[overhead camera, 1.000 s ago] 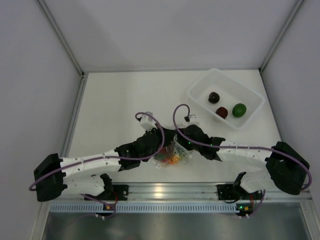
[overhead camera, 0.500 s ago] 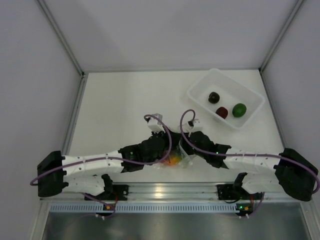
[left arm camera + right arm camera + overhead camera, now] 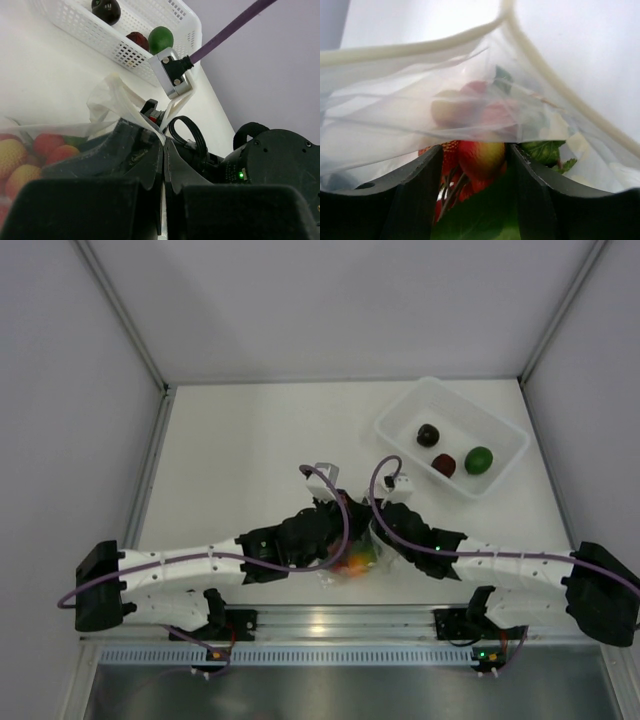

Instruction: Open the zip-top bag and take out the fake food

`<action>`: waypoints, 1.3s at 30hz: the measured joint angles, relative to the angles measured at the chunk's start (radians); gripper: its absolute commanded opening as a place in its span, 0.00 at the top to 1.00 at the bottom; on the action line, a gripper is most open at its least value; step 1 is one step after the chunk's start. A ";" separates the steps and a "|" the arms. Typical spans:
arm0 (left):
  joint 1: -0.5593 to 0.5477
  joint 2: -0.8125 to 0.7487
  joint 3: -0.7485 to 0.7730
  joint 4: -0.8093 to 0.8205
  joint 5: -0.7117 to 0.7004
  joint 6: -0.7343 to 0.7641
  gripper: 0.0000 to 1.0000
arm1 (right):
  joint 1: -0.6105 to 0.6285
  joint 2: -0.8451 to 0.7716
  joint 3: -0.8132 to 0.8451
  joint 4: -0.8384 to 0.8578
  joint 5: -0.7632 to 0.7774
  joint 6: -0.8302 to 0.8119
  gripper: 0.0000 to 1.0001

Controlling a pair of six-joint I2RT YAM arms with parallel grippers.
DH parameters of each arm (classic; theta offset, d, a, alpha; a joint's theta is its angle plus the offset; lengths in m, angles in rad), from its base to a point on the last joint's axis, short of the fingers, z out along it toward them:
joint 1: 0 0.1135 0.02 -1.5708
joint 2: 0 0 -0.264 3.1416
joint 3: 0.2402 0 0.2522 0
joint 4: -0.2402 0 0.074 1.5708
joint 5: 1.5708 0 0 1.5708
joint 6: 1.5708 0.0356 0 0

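The zip-top bag (image 3: 357, 566) lies near the table's front edge between my two grippers. Orange, yellow and red fake food (image 3: 349, 560) shows through it. My left gripper (image 3: 335, 542) is shut on the bag's thin plastic edge (image 3: 116, 98); its jaws are pressed together in the left wrist view (image 3: 163, 146), and the food (image 3: 30, 152) shows inside the bag at the left. My right gripper (image 3: 378, 540) reaches into the bag's open mouth (image 3: 420, 75). In the right wrist view its fingers (image 3: 475, 150) are part open, with a red-yellow piece and green leaves (image 3: 480, 157) beyond their tips.
A white rigid tub (image 3: 403, 403) stands at the back right and holds a dark maroon piece (image 3: 428, 434), a red piece (image 3: 444, 465) and a green piece (image 3: 479, 459). It also shows in the left wrist view (image 3: 75, 30). Purple cables loop above both wrists.
Both wrists have moved up a little, the left one also to the right, closing over the bag. The bag has shifted slightly with them. The tub's pieces have not moved.
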 measured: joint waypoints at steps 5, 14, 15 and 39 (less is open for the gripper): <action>0.000 0.000 0.000 0.003 -0.022 -0.034 1.00 | -0.001 0.082 0.089 -0.076 0.129 -0.019 0.40; -0.002 -0.002 -0.043 -0.008 -0.074 -0.116 1.00 | -0.047 0.136 0.105 -0.096 0.182 -0.101 0.42; -0.002 -0.002 -0.043 -0.011 -0.079 -0.118 1.00 | -0.047 0.136 0.105 -0.095 0.182 -0.112 0.42; -0.002 0.074 -0.043 -0.050 -0.101 -0.139 1.00 | -0.144 0.362 0.101 0.058 0.080 -0.200 0.46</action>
